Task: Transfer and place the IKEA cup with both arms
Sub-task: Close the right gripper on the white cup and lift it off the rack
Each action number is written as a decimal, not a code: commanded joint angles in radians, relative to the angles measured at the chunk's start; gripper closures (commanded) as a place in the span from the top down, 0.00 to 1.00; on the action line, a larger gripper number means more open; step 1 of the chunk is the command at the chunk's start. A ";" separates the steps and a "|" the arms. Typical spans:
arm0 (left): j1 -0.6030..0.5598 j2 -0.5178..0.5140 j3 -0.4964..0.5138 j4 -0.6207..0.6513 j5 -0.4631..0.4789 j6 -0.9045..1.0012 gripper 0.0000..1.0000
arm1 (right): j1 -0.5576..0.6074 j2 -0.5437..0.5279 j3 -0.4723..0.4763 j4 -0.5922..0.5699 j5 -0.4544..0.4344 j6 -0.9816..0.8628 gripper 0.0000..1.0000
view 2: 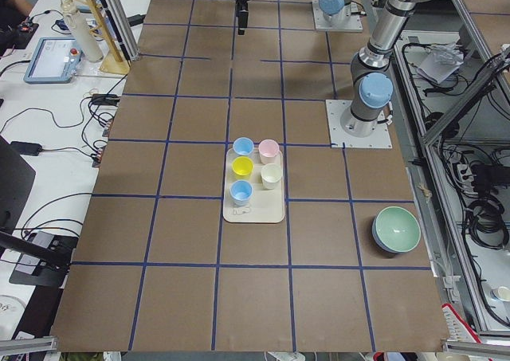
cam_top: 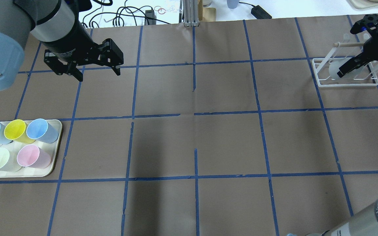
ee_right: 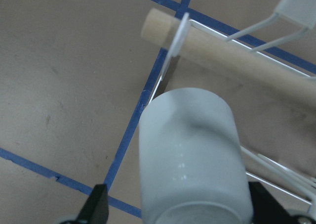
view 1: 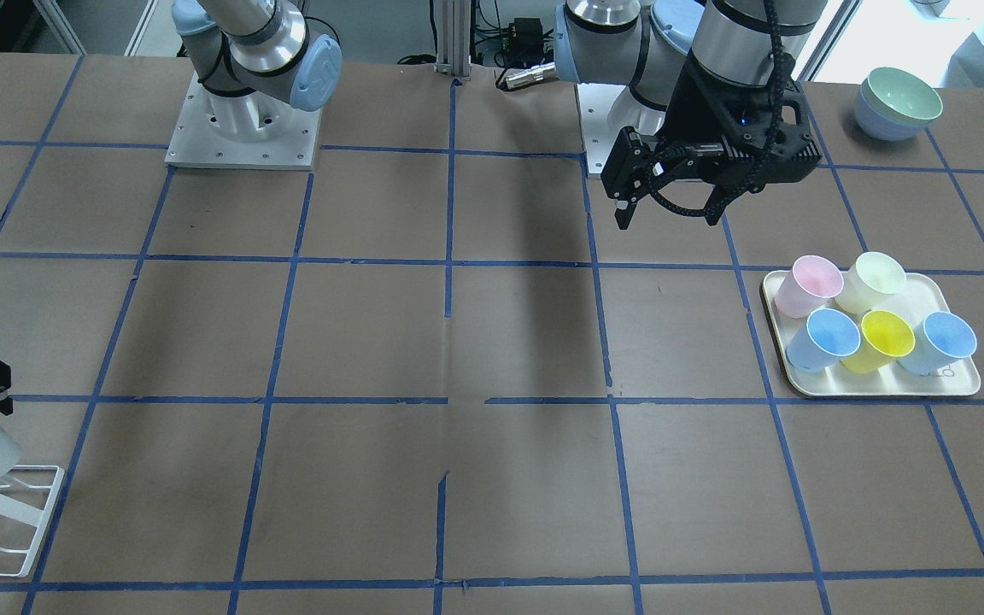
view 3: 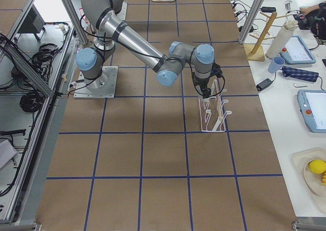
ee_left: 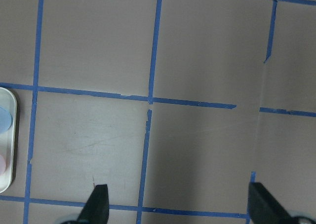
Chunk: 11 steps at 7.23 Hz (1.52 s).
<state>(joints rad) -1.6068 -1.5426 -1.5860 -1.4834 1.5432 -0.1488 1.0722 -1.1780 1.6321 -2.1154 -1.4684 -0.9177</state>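
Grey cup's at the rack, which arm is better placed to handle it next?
Right. The right gripper is at the wire rack, its open fingers either side of the IKEA cup. The left gripper hangs open and empty across the table, near the tray.

Nothing legible anywhere, only blurred white lettering on the black body of the left gripper [cam_top: 98, 75] and on the grey sleeve of the right arm [cam_top: 369, 218].
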 commanded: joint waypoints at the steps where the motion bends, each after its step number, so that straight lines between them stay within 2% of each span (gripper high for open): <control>1: 0.001 0.001 0.000 0.000 0.002 0.000 1.00 | 0.000 -0.002 -0.001 0.005 -0.009 0.000 0.84; 6: -0.001 0.004 -0.009 0.002 0.002 0.000 1.00 | 0.000 -0.009 -0.006 0.012 -0.016 0.002 0.11; 11: -0.001 0.006 -0.014 0.003 0.000 0.000 1.00 | 0.000 -0.084 -0.017 0.052 -0.059 0.000 0.10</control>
<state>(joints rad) -1.6075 -1.5373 -1.5984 -1.4814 1.5433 -0.1488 1.0723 -1.2373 1.6160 -2.0828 -1.5219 -0.9171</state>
